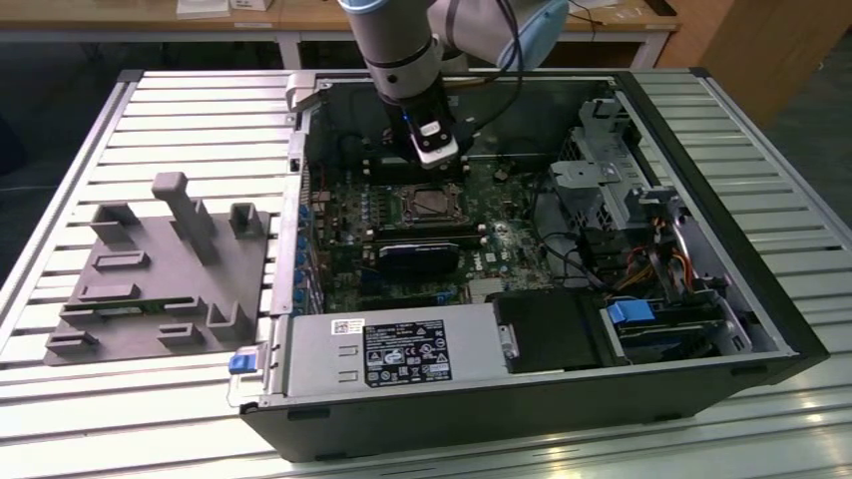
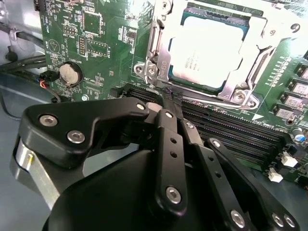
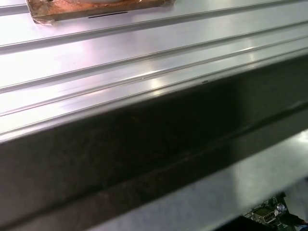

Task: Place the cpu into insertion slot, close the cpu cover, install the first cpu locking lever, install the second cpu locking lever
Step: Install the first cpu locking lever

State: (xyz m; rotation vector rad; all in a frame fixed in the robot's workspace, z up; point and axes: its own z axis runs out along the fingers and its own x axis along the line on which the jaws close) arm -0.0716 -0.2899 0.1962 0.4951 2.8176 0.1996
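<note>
Tool (image 2: 169,103) clenched, gripping nothing we can make out, its tips just beside the socket. We judge two steps done: the cpu (image 2: 207,48) sits in the insertion slot (image 2: 221,10), and the cpu cover (image 2: 161,48) lies down over it. Both latching steps look left to do.

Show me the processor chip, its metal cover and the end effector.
chip (image 2: 207,50): second wrist view, middle of silver top.
metal cover (image 2: 160,41): second wrist view, side bar of the frame.
end effector (image 2: 169,102): second wrist view, where its tips meet.
</note>
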